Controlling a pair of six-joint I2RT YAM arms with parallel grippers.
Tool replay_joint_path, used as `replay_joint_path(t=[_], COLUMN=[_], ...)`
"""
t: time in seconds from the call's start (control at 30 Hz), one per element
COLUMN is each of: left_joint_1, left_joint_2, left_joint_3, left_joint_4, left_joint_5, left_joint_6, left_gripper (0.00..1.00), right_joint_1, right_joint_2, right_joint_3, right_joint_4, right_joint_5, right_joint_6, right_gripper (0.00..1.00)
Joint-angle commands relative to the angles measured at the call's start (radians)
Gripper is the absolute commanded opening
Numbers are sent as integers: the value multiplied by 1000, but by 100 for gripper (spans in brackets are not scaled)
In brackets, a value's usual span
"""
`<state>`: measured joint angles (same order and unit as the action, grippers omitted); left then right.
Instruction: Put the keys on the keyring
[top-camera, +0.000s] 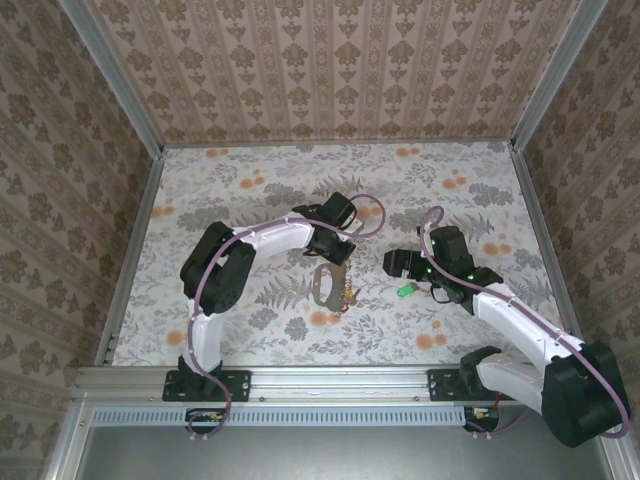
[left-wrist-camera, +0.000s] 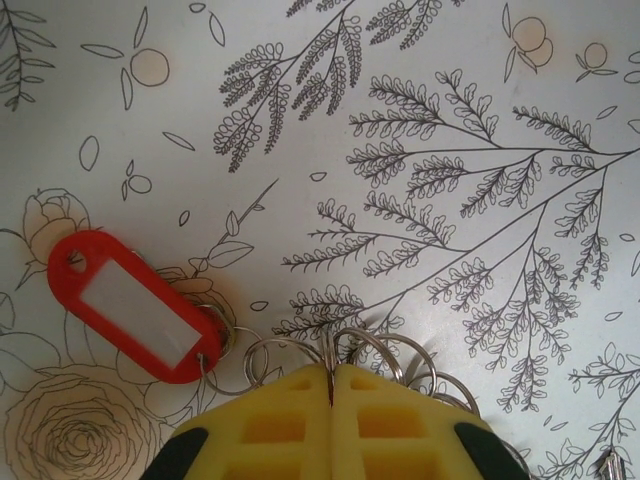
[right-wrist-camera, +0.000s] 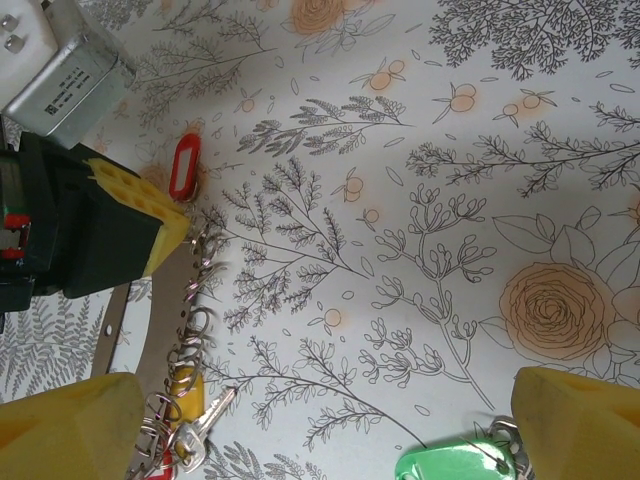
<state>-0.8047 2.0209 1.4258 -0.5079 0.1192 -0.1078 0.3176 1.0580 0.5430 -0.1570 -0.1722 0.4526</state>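
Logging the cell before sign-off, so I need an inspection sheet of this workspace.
Surface: floral-print table, flat.
Job's things: grey keyring mid-table; red tag and silver key beside small split rings; green tag apart, by the right gripper.
Clutter: nothing seen.
Grippers: left gripper shut at the split rings, grip unclear; right gripper open.
Cables: purple cables along both arms.
Surroundings: patterned walls, aluminium frame.
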Motion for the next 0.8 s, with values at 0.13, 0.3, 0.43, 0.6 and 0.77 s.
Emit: replay_joint_path(t=[0.13,0.3,0.43,0.6,0.77], left_joint_1=[2,14,28,53,54], left_joint_2=[11,-35,-116,-231,-362], left_joint_3=[23,-5,-72,-163,-235], left_joint_4=[-41,-47,-33,-4,27], left_joint_5=[23,54,83,158,265], left_joint_6=[33,52,85,134,210], left_gripper=[0,0,0,0,0], right_joint_1=[-14,-23,-27,-27,-26], right_joint_2=[-21,-36,-51,-70,-118], right_joint_3=[21,21,23,13,3], right_joint_4=[-10,-20,-27,-11,8], right_joint_5=[-21,-30,-33,-59,-98], right_joint_6=[3,-5,-20,-30,-44], right_gripper=[96,96,96,96,96])
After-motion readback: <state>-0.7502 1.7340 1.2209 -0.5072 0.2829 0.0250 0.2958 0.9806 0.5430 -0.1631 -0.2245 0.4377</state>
